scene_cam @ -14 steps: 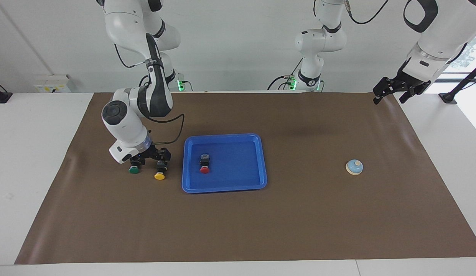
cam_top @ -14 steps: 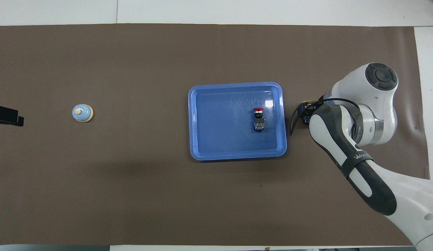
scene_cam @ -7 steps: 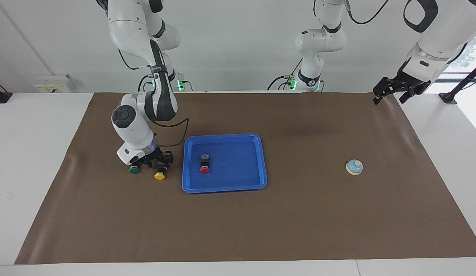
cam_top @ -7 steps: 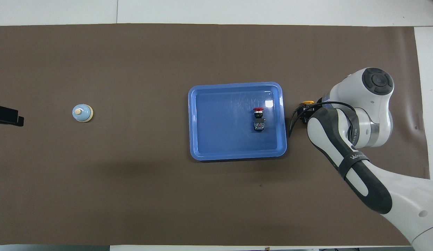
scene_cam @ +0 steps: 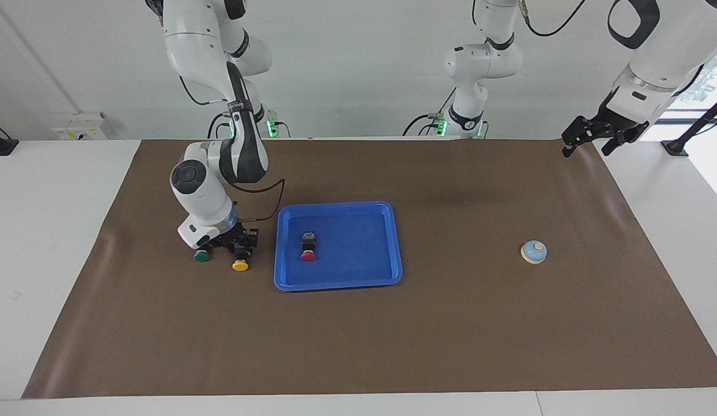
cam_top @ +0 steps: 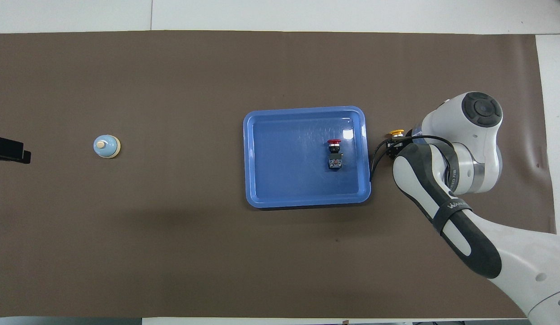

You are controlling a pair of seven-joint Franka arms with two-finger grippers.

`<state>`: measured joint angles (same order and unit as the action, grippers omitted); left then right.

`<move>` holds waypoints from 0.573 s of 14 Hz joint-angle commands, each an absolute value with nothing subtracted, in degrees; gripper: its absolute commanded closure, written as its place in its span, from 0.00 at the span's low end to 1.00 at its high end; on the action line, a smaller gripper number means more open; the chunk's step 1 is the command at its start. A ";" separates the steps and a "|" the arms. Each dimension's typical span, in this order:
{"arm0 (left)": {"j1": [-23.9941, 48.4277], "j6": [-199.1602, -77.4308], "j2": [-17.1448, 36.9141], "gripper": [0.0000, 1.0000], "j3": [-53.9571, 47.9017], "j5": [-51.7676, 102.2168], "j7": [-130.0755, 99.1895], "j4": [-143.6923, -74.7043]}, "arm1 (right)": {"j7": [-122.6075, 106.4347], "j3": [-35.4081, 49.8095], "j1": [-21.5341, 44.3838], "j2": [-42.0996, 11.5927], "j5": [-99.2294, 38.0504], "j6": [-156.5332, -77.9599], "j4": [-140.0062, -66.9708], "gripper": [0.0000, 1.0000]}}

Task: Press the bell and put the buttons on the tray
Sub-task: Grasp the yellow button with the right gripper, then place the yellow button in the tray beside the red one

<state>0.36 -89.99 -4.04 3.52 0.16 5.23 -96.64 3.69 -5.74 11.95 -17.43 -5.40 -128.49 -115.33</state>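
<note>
The left gripper (scene_cam: 589,136) is held in the air above the table, about midway between front and back, at the left arm's end, where that arm waits; its fingers appear spread and nothing is held.

About as far out, the right gripper (scene_cam: 240,241) is lowered onto the brown mat (scene_cam: 358,346) at the body of the yellow button (scene_cam: 240,264), just beside the tray (scene_cam: 337,281) on the side toward the right arm's end. Whether its fingers are closed on the button cannot be told, since they are hidden in the overhead view by the wrist. The green button (scene_cam: 202,256) lies just beside the yellow one, partly under the wrist, toward the right arm's end.

The red button (scene_cam: 308,255) is already lying in the tray, cap pointing away from the robots. The bell (scene_cam: 534,252) stands alone on the mat toward the left arm's end, well apart from the tray.

Several failures can be foreseen. The green button could be knocked or dragged by the wrist or the outer finger, because the two lie so close together. The yellow button could be pinched off-centre and twisted out or dropped short of the tray. If it is carried too low, the raised rim could be clipped and the tray shifted, and the red button could be struck on set-down.
</note>
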 commanded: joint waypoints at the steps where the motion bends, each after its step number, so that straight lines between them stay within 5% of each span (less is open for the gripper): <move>1: 0.62 -89.91 -5.45 0.00 3.60 0.97 4.39 -98.00 | 4.38 -5.27 14.22 -17.40 -5.10 -117.39 -106.13 1.00; 3: 0.62 -89.91 -5.54 0.00 3.60 0.88 4.39 -98.00 | 9.99 -5.19 17.38 -18.89 -5.10 -111.64 -99.52 1.00; 8: 0.62 -89.91 -5.54 0.00 3.60 0.88 4.39 -98.00 | 23.81 -5.19 28.45 -21.53 -5.89 -115.83 -97.21 1.00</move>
